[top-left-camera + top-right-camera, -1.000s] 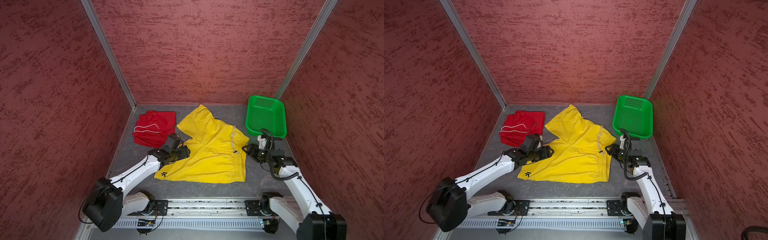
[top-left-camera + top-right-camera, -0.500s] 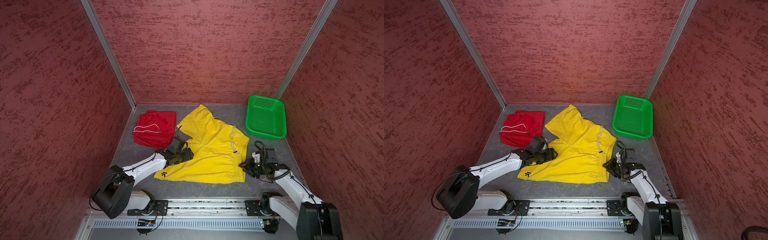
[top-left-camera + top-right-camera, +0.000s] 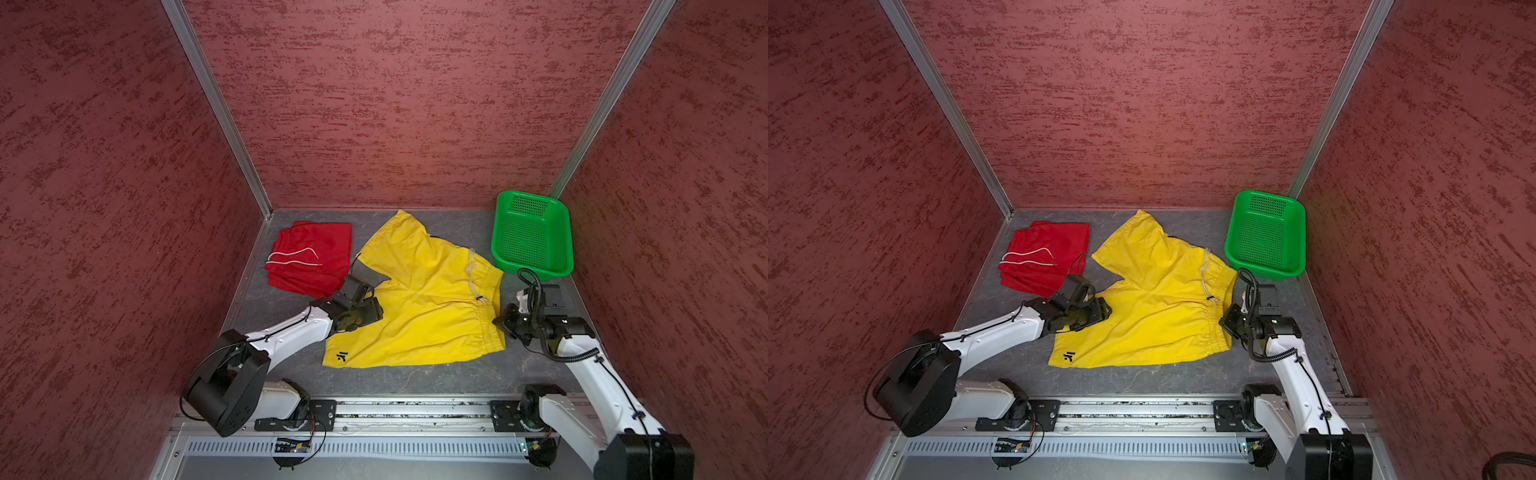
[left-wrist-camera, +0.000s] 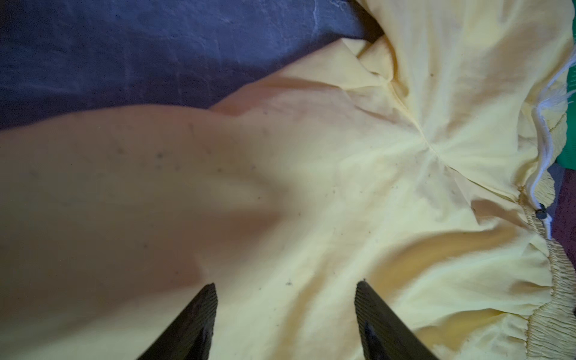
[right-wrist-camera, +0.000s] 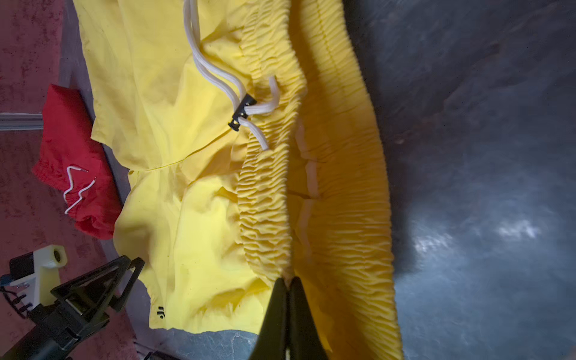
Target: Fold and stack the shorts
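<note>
While the yellow shorts (image 3: 424, 307) lie spread flat across the surface (image 3: 415, 382), waistband (image 5: 268, 202) toward the right edge, I read the folded red shorts (image 3: 311, 262) in the far-left corner as the stack base. My right end effector (image 5: 288, 282) is clamped on the waistband's near end to tug the shorts straight; left end effector (image 4: 285, 290) hangs open over the near leg, nothing held.

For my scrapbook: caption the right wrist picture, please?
Right gripper shut on yellow cloth shorts' elastic waistband; red cloth shorts beyond.
</note>
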`<state>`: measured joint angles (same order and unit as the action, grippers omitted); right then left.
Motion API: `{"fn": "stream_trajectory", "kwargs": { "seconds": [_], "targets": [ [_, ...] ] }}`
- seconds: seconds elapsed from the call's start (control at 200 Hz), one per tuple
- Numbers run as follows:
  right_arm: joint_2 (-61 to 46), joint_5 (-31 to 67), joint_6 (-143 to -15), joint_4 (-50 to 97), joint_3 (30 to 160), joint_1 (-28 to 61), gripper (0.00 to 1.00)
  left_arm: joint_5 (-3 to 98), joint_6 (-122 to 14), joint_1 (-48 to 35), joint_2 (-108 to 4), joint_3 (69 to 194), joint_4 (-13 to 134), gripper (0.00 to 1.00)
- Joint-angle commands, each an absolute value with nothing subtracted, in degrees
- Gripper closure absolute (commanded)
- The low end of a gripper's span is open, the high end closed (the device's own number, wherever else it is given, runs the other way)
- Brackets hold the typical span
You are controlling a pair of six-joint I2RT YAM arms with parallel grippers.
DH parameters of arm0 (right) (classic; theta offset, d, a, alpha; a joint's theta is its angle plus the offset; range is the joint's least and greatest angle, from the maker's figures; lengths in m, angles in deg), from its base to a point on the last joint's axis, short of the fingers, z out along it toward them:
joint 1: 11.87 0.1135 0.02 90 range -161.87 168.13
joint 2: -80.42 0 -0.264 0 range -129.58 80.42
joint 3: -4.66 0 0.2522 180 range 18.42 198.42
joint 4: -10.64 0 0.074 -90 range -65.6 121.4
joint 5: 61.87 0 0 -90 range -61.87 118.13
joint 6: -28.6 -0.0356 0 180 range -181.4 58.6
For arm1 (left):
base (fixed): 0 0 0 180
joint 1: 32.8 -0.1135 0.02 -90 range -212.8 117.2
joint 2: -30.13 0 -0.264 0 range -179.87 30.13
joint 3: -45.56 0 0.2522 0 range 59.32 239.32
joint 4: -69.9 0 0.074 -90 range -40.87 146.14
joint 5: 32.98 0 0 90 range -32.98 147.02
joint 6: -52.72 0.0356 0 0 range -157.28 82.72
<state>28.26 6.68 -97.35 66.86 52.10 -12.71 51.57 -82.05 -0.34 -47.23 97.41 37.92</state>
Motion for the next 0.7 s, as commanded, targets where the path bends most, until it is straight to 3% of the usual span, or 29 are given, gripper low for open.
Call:
{"fn": "stream_trajectory", "kwargs": {
  "seconds": [0.0, 0.085, 0.17, 0.23, 0.451, 0.696],
  "targets": [
    [28.69, 15.74, -99.2, 74.58, 52.95, -12.52, 1.0, 52.19, -82.85, -0.62, -48.25, 96.85, 36.89, 0.29],
    [27.45, 19.27, -100.12, 75.75, 53.58, -12.49, 0.99, 51.72, -83.06, -0.55, -48.7, 96.86, 36.72, 0.28],
    [26.72, 23.15, -99.6, 77.98, 56.8, -12.46, 0.71, 50.92, -83.14, -0.63, -48.71, 96.58, 37.23, 0.28],
    [27.32, 23.63, -98.62, 79.06, 60.1, -12.24, 0.64, 50.7, -82.92, -0.52, -48.55, 96.68, 37.49, 0.28],
    [29.92, 14.83, -99.81, 69.39, 63.1, -7.09, 0.63, 49.9, -83.32, -0.77, -46.9, 96.11, 38.09, 0.28],
    [19.15, 14.9, -106.23, 50.86, 58.77, 8.21, 0.63, 49.12, -84.5, -1.89, -45.15, 95.01, 39.27, 0.28]
  ]
}}
